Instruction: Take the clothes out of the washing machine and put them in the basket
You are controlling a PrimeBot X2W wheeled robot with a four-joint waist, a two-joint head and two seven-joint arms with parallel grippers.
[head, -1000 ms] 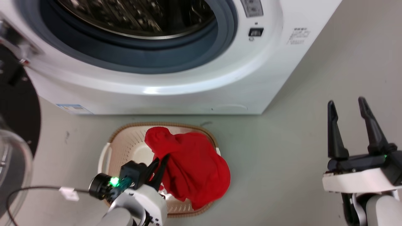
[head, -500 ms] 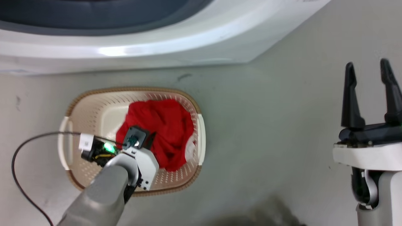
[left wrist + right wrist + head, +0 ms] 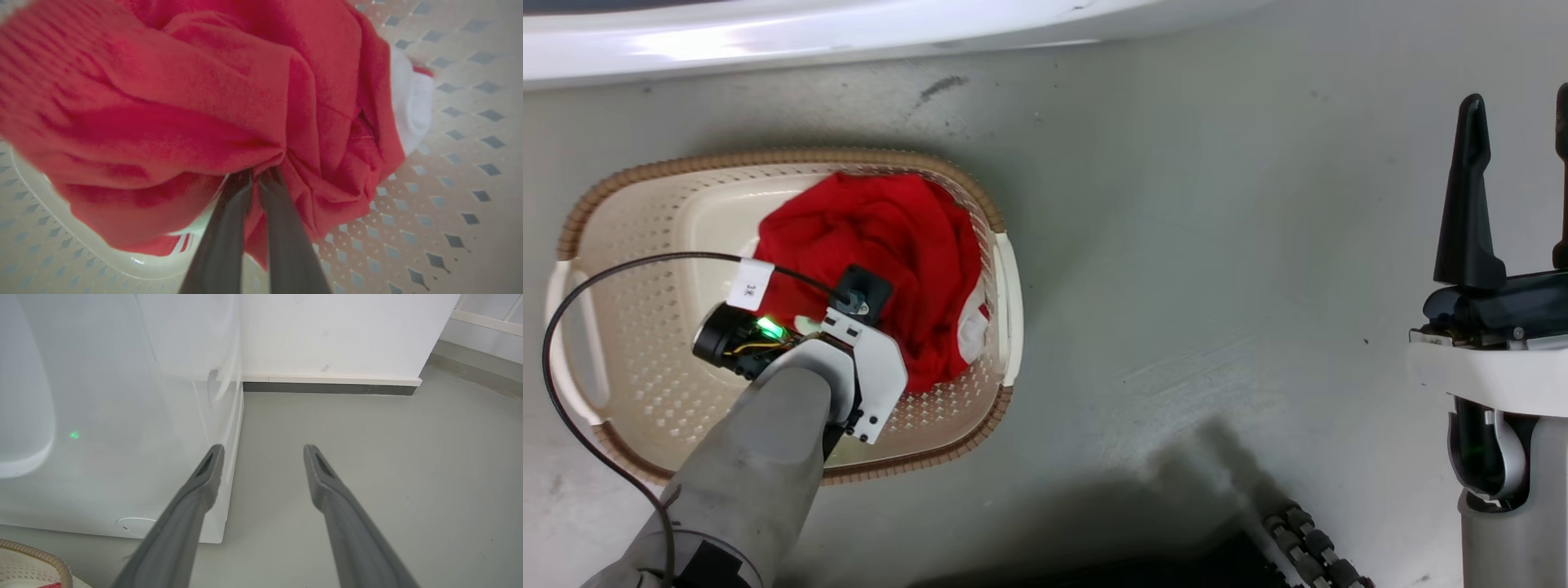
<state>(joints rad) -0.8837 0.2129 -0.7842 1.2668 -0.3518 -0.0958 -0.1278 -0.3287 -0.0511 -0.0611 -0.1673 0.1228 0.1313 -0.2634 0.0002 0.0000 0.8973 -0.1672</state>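
Clothes [image 3: 874,237] sit bunched against the right edge of the basket [image 3: 645,163], one fold pinched in the left claw [image 3: 254,177], likely to settle them before release, while the right claw [image 3: 263,455] hangs spread, idle.

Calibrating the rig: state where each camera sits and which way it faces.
Head view: on the head, facing down at floor, washer, basket, clothes; left forearm, right hand show.
Left wrist view: on that wrist, facing into the basket; left hand shut on clothes.
Right wrist view: on that wrist, facing washer and wall; its open fingers show.
Shared: basket, in all three.
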